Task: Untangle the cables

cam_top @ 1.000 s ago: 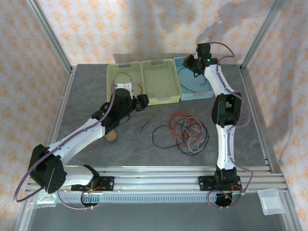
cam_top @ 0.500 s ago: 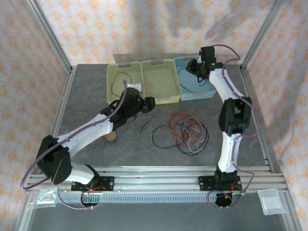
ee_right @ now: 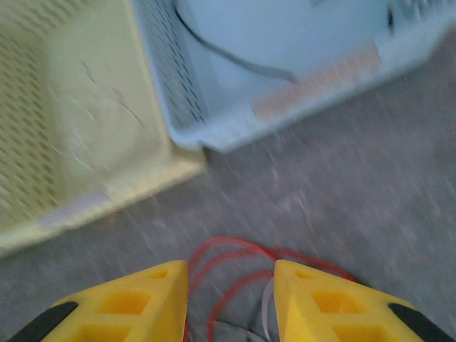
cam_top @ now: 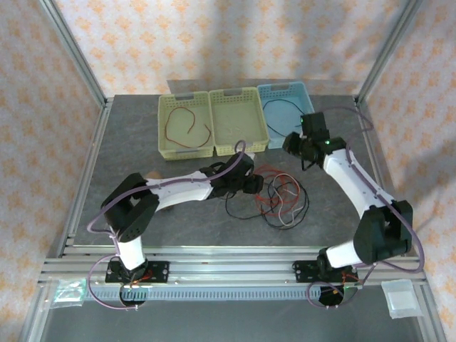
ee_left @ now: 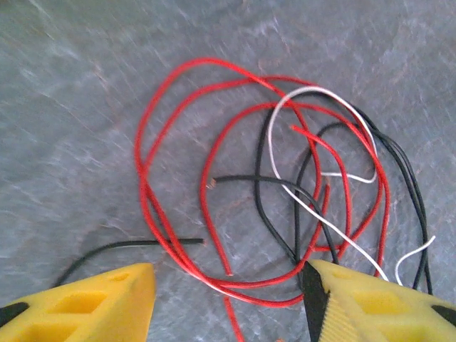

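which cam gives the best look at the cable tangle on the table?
Left wrist: close and sharp, red, black and white strands of the tangle are separable. Top external shows the tangle whole but small. Right wrist: blurred red loops at the bottom edge.

Red cables [ee_right: 235, 242] beneath parted jaws; blue basket [ee_right: 167, 85] ahead.

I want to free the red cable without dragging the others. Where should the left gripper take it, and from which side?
Probably the red cable at its outer arc, where it lies alone on bare table. Come down with the open left gripper, one finger on each side of the wire. Further in, the white cable and black cables cross it, so a grip there could catch several.
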### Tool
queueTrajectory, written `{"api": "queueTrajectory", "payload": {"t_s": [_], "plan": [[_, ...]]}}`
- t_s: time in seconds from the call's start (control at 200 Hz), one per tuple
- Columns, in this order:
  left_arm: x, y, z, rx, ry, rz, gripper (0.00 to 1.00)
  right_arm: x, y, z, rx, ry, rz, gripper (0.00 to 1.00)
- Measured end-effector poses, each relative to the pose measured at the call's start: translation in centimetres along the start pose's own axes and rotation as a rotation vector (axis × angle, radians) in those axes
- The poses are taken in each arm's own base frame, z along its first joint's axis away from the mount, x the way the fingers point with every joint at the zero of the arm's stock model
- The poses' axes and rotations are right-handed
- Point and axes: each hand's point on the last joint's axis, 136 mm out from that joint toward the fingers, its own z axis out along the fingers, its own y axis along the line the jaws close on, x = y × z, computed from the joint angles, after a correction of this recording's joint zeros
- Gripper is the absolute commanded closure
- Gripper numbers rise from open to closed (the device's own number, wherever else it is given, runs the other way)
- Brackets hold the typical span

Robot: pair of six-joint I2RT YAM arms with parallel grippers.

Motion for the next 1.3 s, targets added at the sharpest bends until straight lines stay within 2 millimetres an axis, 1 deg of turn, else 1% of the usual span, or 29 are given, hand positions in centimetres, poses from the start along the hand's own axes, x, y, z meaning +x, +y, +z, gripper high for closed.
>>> {"api": "queueTrajectory", "payload": {"t_s": [0.095,0.185,0.23,0.33,0.456,0.536,0.651,0.766,0.881,0.996,1.167,1.297], "plan": [[0.7,-0.5,1.0,0.029,0.021,-0.03,0.46,3.9,-1.6,0.0,0.043,0.075,0.029,0.56],[0.8,-1.1,1.3,0.063,0.024,-0.053,0.5,6.5,-1.9,-0.6,0.052,0.122,0.038,0.58],[0.8,-1.5,1.4,0.081,0.025,-0.06,0.54,7.4,-1.8,-0.9,0.051,0.137,0.036,0.58],[0.9,-2.1,1.6,0.11,0.025,-0.076,0.58,9.4,-1.6,-1.1,0.046,0.183,0.027,0.61],[2.1,-2.2,2.3,0.117,0.048,-0.083,0.61,12.0,-2.6,-0.8,0.075,0.264,0.02,0.66],[2.9,-2.1,2.7,0.114,0.066,-0.087,0.63,13.3,-3.2,-0.6,0.089,0.304,0.015,0.7],[4.0,-2.2,3.6,0.116,0.091,-0.087,0.65,14.4,-3.7,-0.3,0.105,0.342,0.015,0.71],[4.9,-1.8,4.3,0.108,0.115,-0.091,0.66,15.4,-4.0,0.2,0.11,0.383,0.019,0.73],[5.2,-1.6,4.7,0.105,0.123,-0.091,0.66,16.7,-4.6,0.9,0.12,0.424,0.022,0.76],[5.2,-1.6,4.7,0.106,0.122,-0.091,0.66,17.8,-5.3,1.4,0.136,0.453,0.023,0.76],[5.2,-1.6,4.7,0.106,0.121,-0.091,0.66,18.4,-5.2,2.2,0.126,0.468,0.027,0.77],[5.2,-1.6,4.7,0.106,0.121,-0.091,0.67,18.2,-4.7,2.4,0.101,0.464,0.032,0.76]]}}
